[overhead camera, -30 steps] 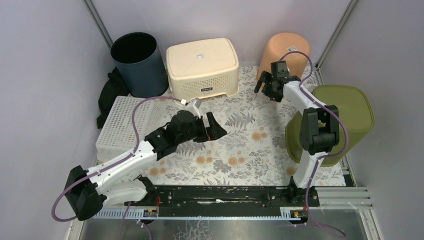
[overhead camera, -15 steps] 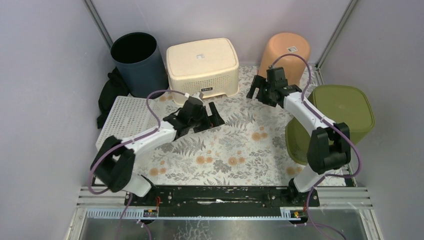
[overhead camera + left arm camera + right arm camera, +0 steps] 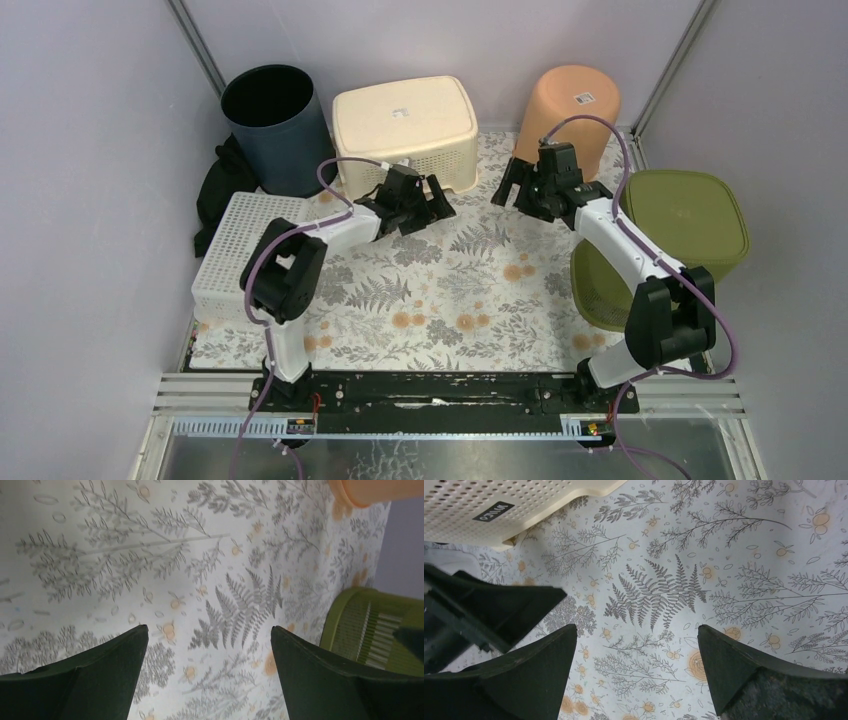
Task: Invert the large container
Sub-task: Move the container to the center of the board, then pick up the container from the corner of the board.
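- L gripper [image 3: 428, 212]: jaws spread wide, nothing between them; its wrist cam shows only fern-print cloth [image 3: 210, 555] in the gap
- It hangs just in front of the cream container [image 3: 405, 125], by the front right corner, not touching it
- R gripper [image 3: 508, 185]: jaws also wide apart, holding nothing; just cloth between its fingers in its own cam
- The two grippers face each other over a short stretch of cloth, near but apart; the L gripper's black fingers show at the left edge of the R wrist cam
- Cream container: back centre of the table, flat solid face w/ a small sticker up, perforated walls, rim down on the cloth (so bottom-up, as far as I can tell); R wrist cam catches its lower corner and dark label plate
- Orange bin [image 3: 570, 105]: behind the R gripper, at the back wall, sticker on its top face
- Olive bin [image 3: 690, 215]: right edge, beside the R arm
- Dark bin [image 3: 275, 120]: back left corner, mouth up, just beside the cream container
- White perforated basket [image 3: 250, 250]: left side, the L arm partly over it; black bundle [image 3: 215, 190] just behind it, next to the dark bin
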`<state>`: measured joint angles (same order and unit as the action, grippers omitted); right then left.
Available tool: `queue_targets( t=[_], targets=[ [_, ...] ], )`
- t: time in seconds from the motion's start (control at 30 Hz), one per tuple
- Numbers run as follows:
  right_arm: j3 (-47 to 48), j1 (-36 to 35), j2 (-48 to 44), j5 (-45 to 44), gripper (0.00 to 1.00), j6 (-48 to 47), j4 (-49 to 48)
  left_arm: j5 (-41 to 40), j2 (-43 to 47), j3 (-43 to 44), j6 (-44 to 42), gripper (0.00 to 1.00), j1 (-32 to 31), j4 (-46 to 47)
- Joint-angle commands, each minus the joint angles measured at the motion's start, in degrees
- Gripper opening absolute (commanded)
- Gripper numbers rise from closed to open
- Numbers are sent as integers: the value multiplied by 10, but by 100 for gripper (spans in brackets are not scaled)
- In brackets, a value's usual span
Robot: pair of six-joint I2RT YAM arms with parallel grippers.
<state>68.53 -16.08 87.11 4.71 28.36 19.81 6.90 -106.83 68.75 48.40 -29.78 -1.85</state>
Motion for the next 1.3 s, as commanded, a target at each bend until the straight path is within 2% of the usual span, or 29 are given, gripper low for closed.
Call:
queue_targets(
  t=[0.0, 0.53, 0.63, 0.8, 0.97, 1.1, 1.27],
  targets=[
    [-4, -13, -15, 23, 98, -4, -22, -5, -40, 47, -12, 100, 22, 33],
    [5, -20, 4, 39, 99, -12, -26, 73, -153, 182, -4, 100, 95, 48],
    [5, -26, -1, 40, 99, -8, -27, 100, -117, 166, -6, 100, 97, 46],
    [-5, -38, -15, 42, 100, -5, -29, 105, 18, 80, 14, 100, 97, 63],
    [-20, -47, -37, 45, 100, -1, -28, 99, 87, 104, 0, 100, 98, -10],
    [-34, -55, -61, 48, 100, 3, -28, 20, 140, 122, -8, 100, 118, -85],
    [-55, -61, -94, 50, 100, 5, -23, -73, 152, 176, 24, 100, 185, -180]
  ],
)
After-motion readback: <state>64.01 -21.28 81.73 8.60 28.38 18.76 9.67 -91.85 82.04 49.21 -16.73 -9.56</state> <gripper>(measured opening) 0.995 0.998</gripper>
